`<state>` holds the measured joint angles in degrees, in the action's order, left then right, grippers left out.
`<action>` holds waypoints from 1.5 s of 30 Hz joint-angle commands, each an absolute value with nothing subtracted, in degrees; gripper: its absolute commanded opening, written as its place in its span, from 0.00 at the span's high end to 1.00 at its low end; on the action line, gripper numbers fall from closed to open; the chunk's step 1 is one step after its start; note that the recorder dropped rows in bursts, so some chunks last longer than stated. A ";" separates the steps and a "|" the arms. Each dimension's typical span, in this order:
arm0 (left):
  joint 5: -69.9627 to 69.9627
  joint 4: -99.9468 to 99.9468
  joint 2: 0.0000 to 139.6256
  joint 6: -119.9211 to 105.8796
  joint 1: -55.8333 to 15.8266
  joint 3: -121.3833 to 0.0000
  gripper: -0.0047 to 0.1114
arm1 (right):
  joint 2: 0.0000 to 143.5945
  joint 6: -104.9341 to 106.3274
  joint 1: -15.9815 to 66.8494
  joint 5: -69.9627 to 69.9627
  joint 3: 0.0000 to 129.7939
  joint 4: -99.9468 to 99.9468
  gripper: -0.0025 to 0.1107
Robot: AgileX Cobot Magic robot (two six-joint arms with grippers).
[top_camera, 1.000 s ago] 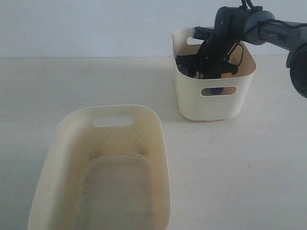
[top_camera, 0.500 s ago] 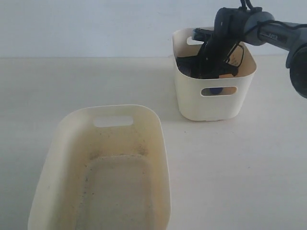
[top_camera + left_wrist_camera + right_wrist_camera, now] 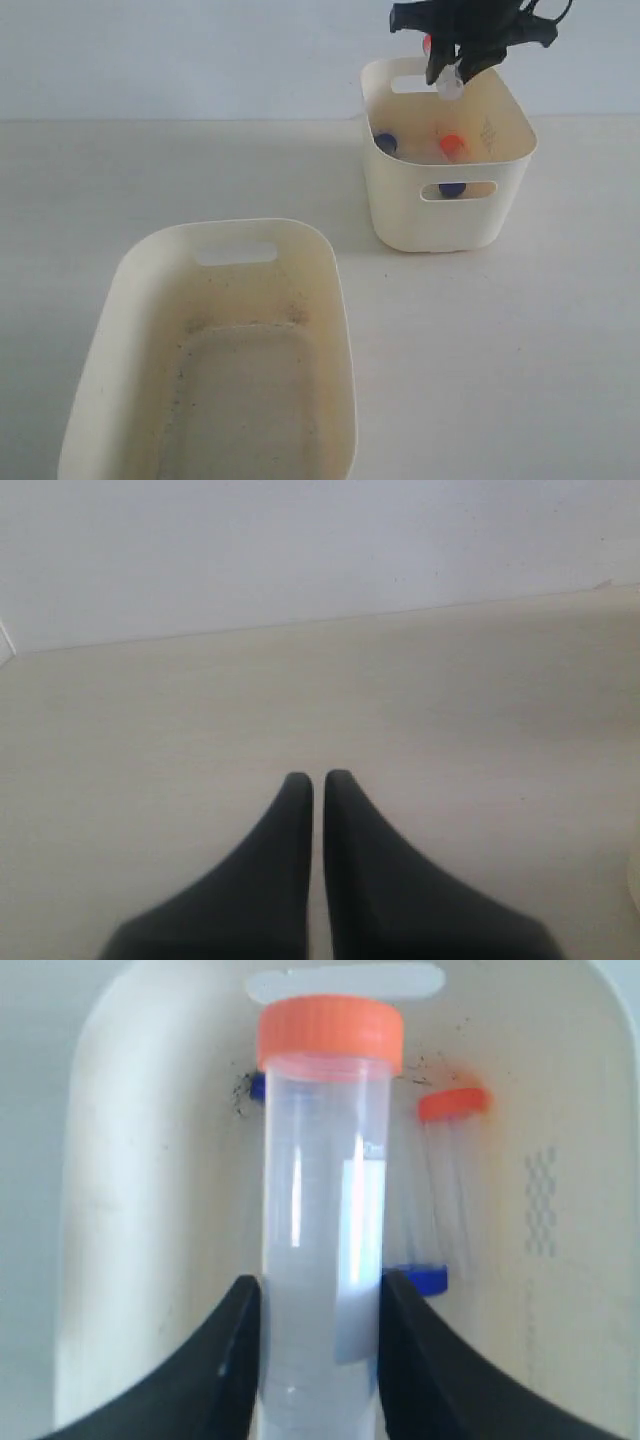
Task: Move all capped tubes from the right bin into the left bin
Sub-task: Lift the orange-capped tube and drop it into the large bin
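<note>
1. We judge the orange-capped tube (image 3: 320, 1210) could slip on the carry to the left bin (image 3: 110, 330), since our right tool (image 3: 318, 1300) clamps only its smooth clear body.
2. The tube sits between the jaws, cap up behind the fingers, above the right bin (image 3: 400, 200).
3. Our left tool (image 3: 317, 785) is closed together, empty.

Tapered black left gripper (image 3: 317, 778), black right gripper (image 3: 320, 1282)

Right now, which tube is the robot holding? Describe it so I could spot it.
Find the smaller cream tub, the right bin, at the back right. Just above its rim the right gripper pinches a clear tube with an orange cap. It alone hangs in the air; the other orange-capped tube and a blue-capped one sit down inside the bin.
</note>
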<state>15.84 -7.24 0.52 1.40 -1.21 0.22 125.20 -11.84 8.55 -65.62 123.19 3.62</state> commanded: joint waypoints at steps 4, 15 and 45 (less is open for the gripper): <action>14.98 -6.86 0.41 2.06 -1.14 0.00 0.92 | 102.56 -8.19 11.02 -62.96 99.34 8.17 0.98; 14.98 -6.86 0.41 2.06 -1.14 0.00 0.92 | 77.85 -14.11 39.37 -25.87 54.93 21.22 0.98; 14.98 -6.86 0.41 2.06 -1.14 0.00 0.92 | 93.26 -9.85 17.39 -39.47 79.82 8.41 0.98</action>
